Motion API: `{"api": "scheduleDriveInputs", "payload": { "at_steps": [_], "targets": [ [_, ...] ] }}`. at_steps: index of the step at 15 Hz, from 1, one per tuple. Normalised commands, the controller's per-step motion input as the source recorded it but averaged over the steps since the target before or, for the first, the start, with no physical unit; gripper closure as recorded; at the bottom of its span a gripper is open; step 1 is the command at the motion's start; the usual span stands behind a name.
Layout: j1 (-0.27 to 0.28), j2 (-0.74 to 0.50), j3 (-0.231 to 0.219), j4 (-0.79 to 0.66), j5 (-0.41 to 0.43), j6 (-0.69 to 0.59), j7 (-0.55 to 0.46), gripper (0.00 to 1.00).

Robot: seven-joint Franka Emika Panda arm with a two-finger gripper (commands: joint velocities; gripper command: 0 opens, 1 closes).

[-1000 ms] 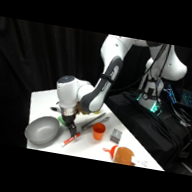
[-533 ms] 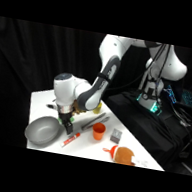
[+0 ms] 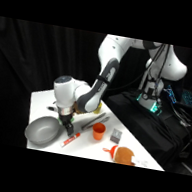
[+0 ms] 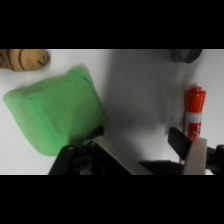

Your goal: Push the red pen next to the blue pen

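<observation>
From my remote seat, I saw the white arm's gripper (image 3: 68, 128) low over the white counter (image 3: 42, 99), in the lower left of the side view, its tip right at the upper end of the short red pen with a white middle section (image 3: 71, 140). That pen lay on the counter just right of the round grey bowl (image 3: 42, 129), pointing diagonally toward the lower left of the frame. In the wrist view the same pen (image 4: 194, 114) stood upright at the right edge, with one dark finger (image 4: 179, 140) overlapping its lower end; I could not tell whether the fingers were open or closed, nor whether they actually touched the pen. I could not pick out a blue pen for certain in either view; a dark slender object (image 3: 95, 122) lay up and right of the red pen, near the small orange cup (image 3: 98, 131), and it might have been the target or a pair of tongs. A soft green lump (image 4: 55, 110) filled the wrist view's left side. I judged the push barely begun: red pen apart from any partner, most travel left.
</observation>
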Motion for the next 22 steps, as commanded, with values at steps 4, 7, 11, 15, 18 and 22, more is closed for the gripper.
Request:
{"api": "scheduleDriveInputs", "payload": {
  "at_steps": [4,7,11,15,18,22],
  "targets": [
    [0.012,0.01,0.002,0.02,-0.009,-0.01,0.02,0.0],
    [0.074,0.04,-0.003,0.04,-0.018,-0.02,0.09,0.0],
    [0.137,0.04,-0.019,0.05,-0.037,-0.03,0.16,0.0],
    [0.194,0.03,-0.046,0.05,-0.085,-0.04,0.2,0.0],
    [0.239,0.01,-0.081,0.03,-0.137,-0.07,0.24,0.0],
    [0.274,-0.01,-0.085,0.05,-0.157,-0.11,0.27,0.0]
  ]
}}
